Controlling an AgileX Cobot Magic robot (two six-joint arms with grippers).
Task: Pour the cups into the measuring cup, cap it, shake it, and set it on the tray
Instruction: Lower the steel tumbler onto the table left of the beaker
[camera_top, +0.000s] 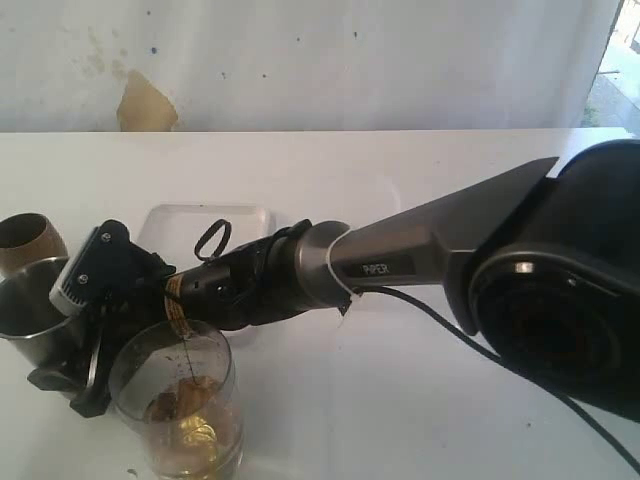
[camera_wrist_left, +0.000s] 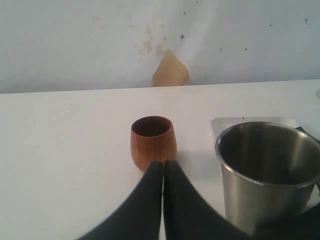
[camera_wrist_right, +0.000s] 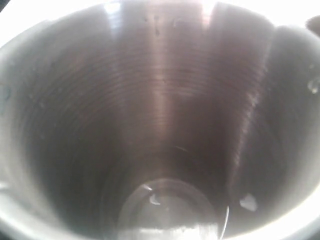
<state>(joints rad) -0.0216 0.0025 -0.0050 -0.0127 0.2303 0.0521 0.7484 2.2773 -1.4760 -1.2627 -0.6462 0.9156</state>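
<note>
The right gripper (camera_top: 68, 388) stands wide and, as far as the dark view lets me judge, it clasps the steel tumbler (camera_top: 25, 305), which is upright just above the table (camera_top: 400, 420). The left gripper (camera_wrist_left: 162, 167) is fully closed and holds nothing. Just beside the tumbler stands the clear measuring cup (camera_top: 180, 400) with brown liquid at its bottom. The brown cup (camera_wrist_left: 152, 142) is behind the tumbler, and the white tray (camera_top: 245, 220) is near.

White, matt desk (camera_top: 420, 190), evenly lit. Behind it a whitish wall (camera_top: 300, 60), meeting the desk's far edge in a straight line. On the wall, a tan irregular patch (camera_top: 146, 105) just above that edge, faint yellowish stains (camera_top: 105, 55) higher up, a few small dark-blue specks (camera_wrist_left: 182, 36). At the exterior view's upper right, a bright strip of daylight (camera_top: 615, 60) past the wall's edge
</note>
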